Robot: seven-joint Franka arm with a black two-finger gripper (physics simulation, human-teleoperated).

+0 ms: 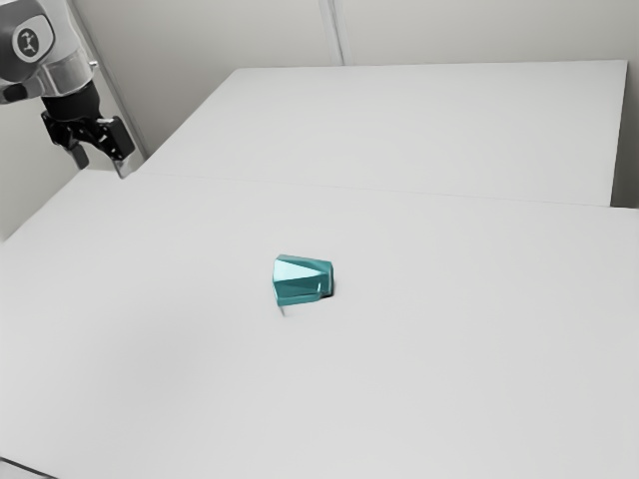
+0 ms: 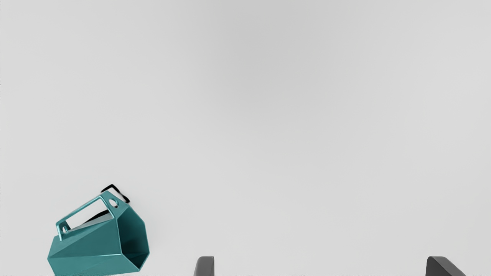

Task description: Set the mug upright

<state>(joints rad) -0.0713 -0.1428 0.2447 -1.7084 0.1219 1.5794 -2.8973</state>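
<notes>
In the exterior view, the black gripper [image 1: 102, 170] hangs at the upper left, well apart from the mug and higher than the table. A teal faceted mug [image 1: 303, 281] lies on its side near the middle of that view. The wrist view has the mug [image 2: 86, 247] beside the gripper [image 2: 320, 266], outside the space between the fingers, with its handle and dark open mouth visible. The two fingertips stand wide apart with nothing between them, so the gripper is open.
The mug rests on a large white table [image 1: 419, 369]. Behind it in the exterior view is another white surface [image 1: 429, 125], with pale walls [image 1: 479, 30] beyond. A dark cable [image 1: 28, 467] crosses the exterior view's lower left corner.
</notes>
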